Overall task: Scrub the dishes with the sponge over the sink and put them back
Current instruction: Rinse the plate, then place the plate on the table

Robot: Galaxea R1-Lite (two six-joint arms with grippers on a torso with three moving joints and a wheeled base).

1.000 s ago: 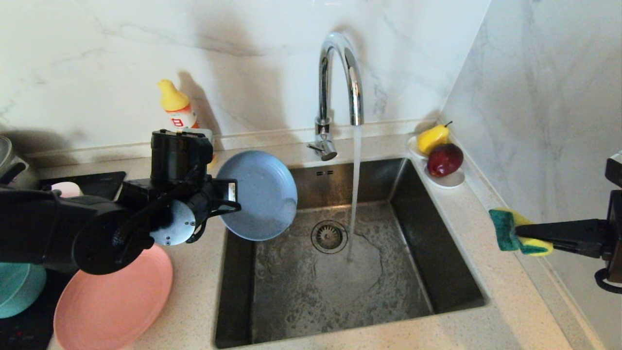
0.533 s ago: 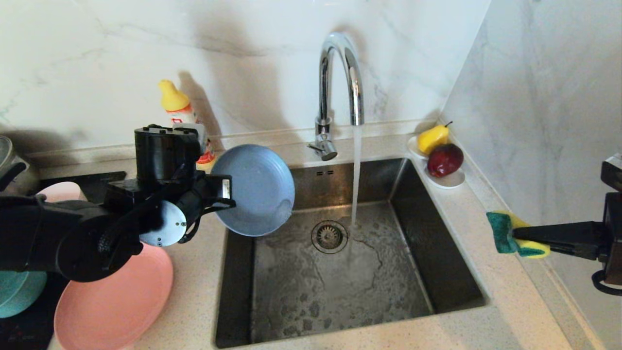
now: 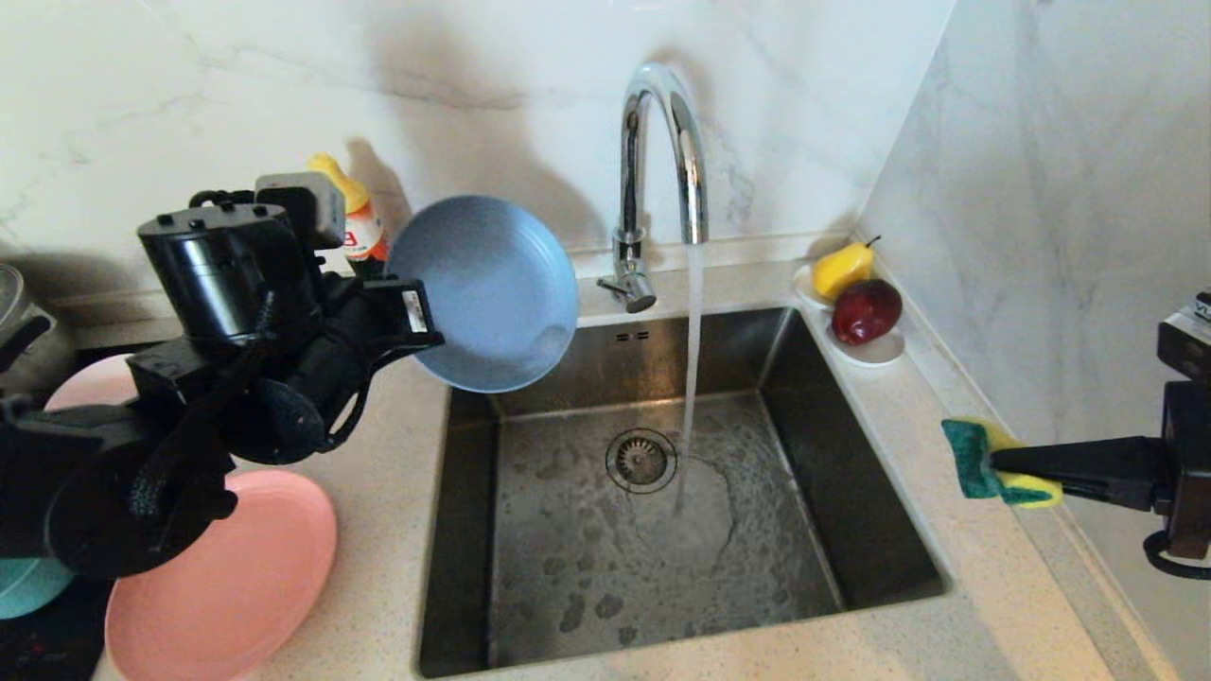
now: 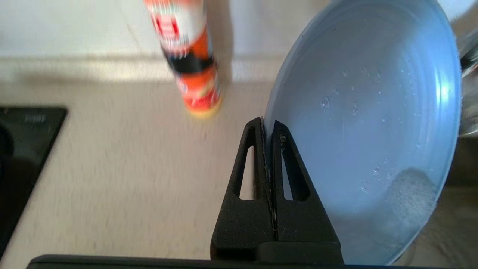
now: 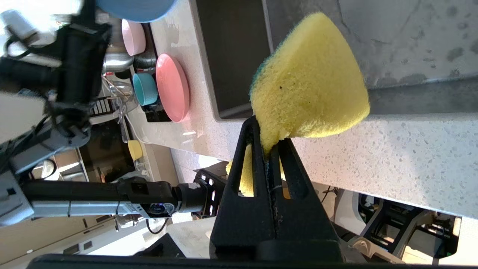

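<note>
While water is running from the faucet (image 3: 662, 151) into the sink (image 3: 662, 530) at centre frame, the left gripper (image 4: 269, 125) is clamping the rim of the blue-grey plate (image 3: 484, 293) between its closed fingers, holding it tilted on edge in the upper left of the head view, above the sink's back left corner and beside the soap bottle (image 3: 355, 222). Droplets and a patch of suds are clinging to the plate's face in the left wrist view. At the far right edge of the frame, the right gripper (image 3: 993, 463) is pinching the sponge (image 3: 989, 461) tight, its green scouring side pointing leftward toward the basin, over the counter (image 3: 946, 605) just right of the sink. The plate and sponge are sitting well apart, with the full width of the basin and the water stream between them; judging by this, the plate is being lifted away to be put back, not brought to the sponge. The salmon-pink plate (image 3: 227, 577), teal bowl (image 3: 24, 586) and pale pink bowl (image 3: 85, 378) are waiting at lower left
</note>
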